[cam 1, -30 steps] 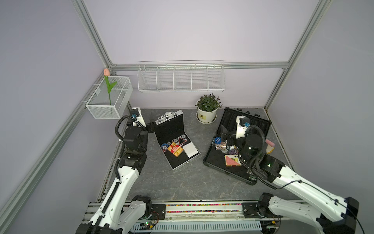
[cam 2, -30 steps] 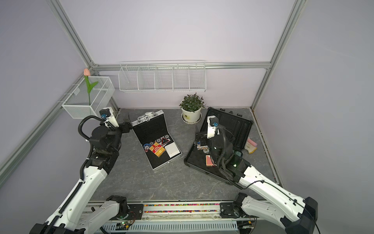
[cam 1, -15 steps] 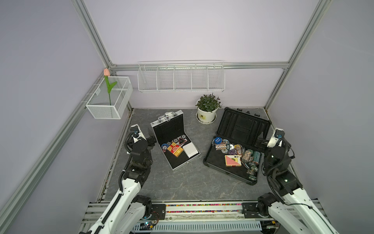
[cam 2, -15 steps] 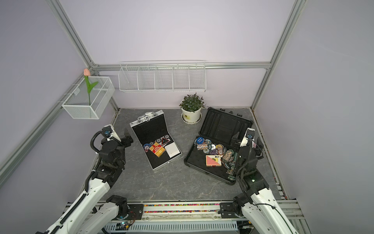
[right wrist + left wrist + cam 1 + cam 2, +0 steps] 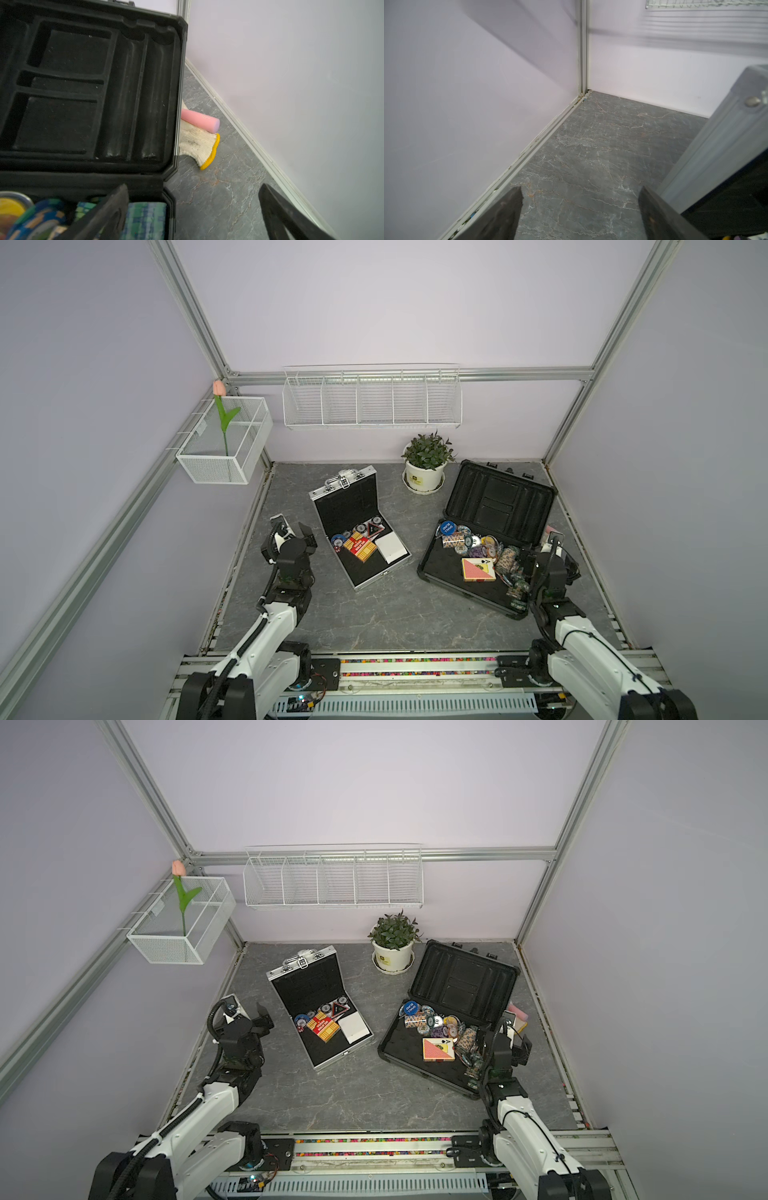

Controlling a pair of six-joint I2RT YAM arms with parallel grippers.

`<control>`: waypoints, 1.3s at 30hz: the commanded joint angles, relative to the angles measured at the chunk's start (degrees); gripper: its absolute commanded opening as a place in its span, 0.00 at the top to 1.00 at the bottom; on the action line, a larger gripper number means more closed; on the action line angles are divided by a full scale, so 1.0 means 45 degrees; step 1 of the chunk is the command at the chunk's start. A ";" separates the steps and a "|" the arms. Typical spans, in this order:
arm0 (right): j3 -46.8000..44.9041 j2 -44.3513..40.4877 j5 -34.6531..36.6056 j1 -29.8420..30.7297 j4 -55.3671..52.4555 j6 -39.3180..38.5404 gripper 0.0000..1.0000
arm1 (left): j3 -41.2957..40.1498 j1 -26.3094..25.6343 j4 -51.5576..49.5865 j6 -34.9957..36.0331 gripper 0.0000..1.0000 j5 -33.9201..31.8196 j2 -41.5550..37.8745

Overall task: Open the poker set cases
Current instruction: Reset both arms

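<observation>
Both the silver case (image 5: 349,506) and the black case (image 5: 498,506) are seen open on the tabletop (image 5: 374,614), while the left claw (image 5: 579,190) and right claw (image 5: 193,187) are held spread.

Legible print: one marking

"SMALL BLIND" is read in white on the blue round button (image 5: 446,527) in the larger dark case (image 5: 446,568), in both top views; print on the red card box (image 5: 360,547), pot label (image 5: 415,478) and pink tube (image 5: 199,120) cannot be made out.

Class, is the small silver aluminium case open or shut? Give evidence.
Open: the silver aluminium case has its lid raised, chips and cards showing inside.
</observation>
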 commanded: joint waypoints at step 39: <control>0.1986 0.8935 -0.6497 -0.1574 0.8739 -0.0734 0.11 | 0.0448 0.2032 0.6035 0.0115 0.04 0.4905 0.6690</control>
